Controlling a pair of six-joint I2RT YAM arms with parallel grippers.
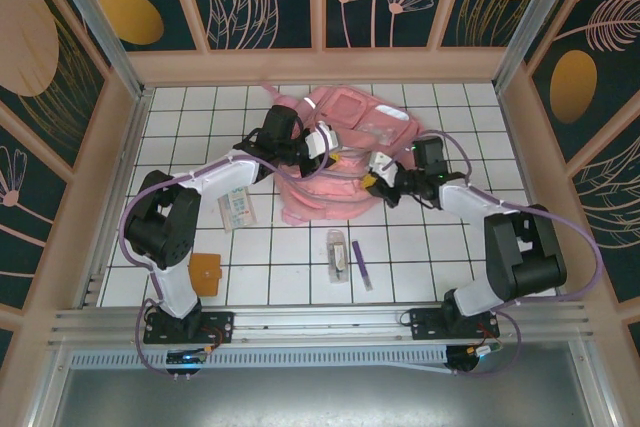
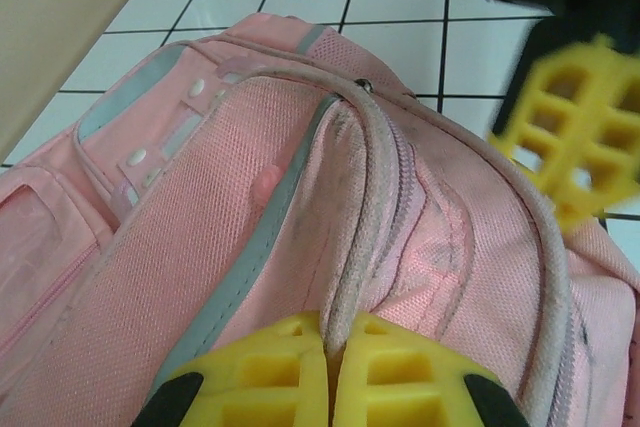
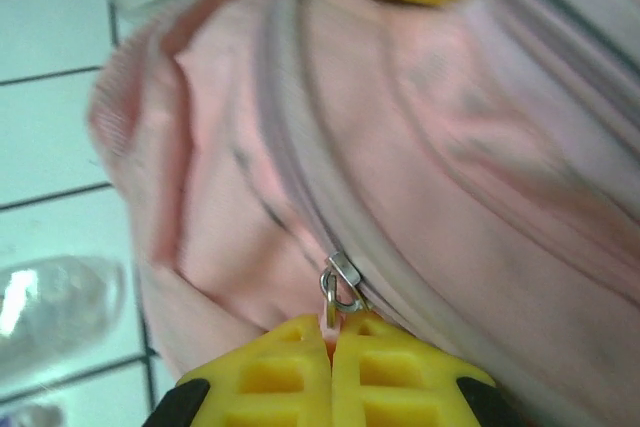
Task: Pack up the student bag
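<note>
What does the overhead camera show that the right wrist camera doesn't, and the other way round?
Overhead: the whole left arm and right arm, and a flat orange item near the left base. Right wrist: a close-up of the metal zipper pull pinched in the shut right gripper. Both: the pink student bag on the white tiled table.

We see the student bag point(image 1: 350, 117) — soft pink mesh fabric with grey trim and small white strips — lying slumped and crumpled at the far middle of the white-tiled desk point(image 1: 450, 247), its silver zip pull point(image 3: 343, 282) showing.
</note>
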